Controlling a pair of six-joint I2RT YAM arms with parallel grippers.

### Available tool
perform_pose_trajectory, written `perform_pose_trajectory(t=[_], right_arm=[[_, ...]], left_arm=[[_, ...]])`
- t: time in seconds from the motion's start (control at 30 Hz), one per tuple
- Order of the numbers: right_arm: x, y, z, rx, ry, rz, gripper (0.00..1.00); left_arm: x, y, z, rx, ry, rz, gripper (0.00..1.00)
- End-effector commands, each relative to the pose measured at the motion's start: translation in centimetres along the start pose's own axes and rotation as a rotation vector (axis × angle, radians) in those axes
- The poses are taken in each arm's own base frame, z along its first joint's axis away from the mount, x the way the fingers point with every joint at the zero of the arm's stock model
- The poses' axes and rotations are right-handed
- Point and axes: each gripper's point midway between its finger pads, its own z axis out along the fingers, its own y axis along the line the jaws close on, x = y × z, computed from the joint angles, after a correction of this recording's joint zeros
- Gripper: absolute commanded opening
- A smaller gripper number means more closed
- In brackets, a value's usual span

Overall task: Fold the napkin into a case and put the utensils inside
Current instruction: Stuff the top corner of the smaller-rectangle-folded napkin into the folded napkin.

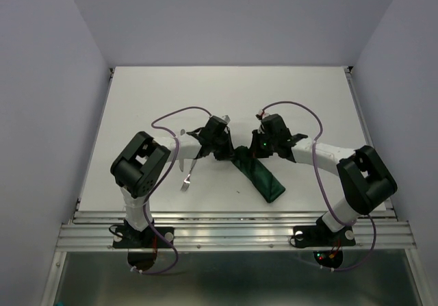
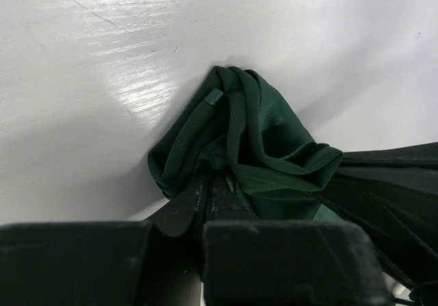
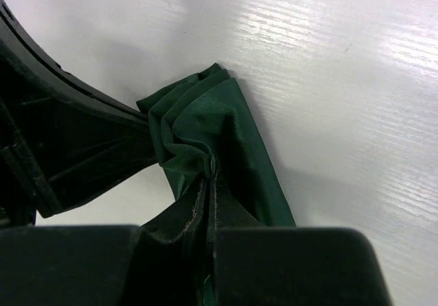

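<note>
In the middle of the table [image 1: 137, 100], the green napkin [image 1: 263, 179] lies as a long thin strip, slanting toward the near right. The left gripper [image 1: 222, 153] and right gripper [image 1: 256, 153] both pinch its far end tight. The fork [image 1: 185, 177] lies just left, nearer the left gripper.

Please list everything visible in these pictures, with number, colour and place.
napkin: one, dark green, middle of the table, folded narrow, far end bunched.
utensil: one clearly seen, silver, on the table left of the napkin, beside the left arm.
table: one, white, under everything.
cables: two, purple, looping over the arms.
left arm: one, white and black, jaws shut on the napkin.
right arm: one, white and black, jaws shut on the napkin.
</note>
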Motion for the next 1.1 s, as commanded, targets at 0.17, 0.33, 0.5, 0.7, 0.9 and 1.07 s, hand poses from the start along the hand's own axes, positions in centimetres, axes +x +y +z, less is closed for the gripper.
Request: perform_pose_trajectory(t=[0.17,0.33,0.5,0.7,0.9,1.07], right_arm=[[-2.0,1.6,-0.6,-0.139,-0.061,0.067,0.01],[-2.1,1.9,-0.8,-0.196,-0.063,0.099,0.01],[-1.8,1.6,-0.8,-0.224,-0.055,0.129,0.01],[-1.7,1.6,-0.8,-0.242,-0.048,0.142,0.01],[-2.0,1.7,-1.0,-0.256,-0.053,0.149,0.01],[-2.2,1.8,-1.1,-0.261,-0.056,0.150,0.01]], left_arm=[[-1.3,-1.1,-1.5,-0.067,-0.091,0.107,0.35],[-0.3,-1.6,-1.8,-0.115,-0.099,0.193,0.57],[0.5,-0.8,-1.6,-0.194,-0.091,0.254,0.51],[0.8,-1.1,-1.3,-0.197,-0.087,0.302,0.36],[1.0,-1.8,-0.7,-0.214,-0.081,0.350,0.30],[1.0,-2.9,-0.9,-0.209,-0.098,0.368,0.30]])
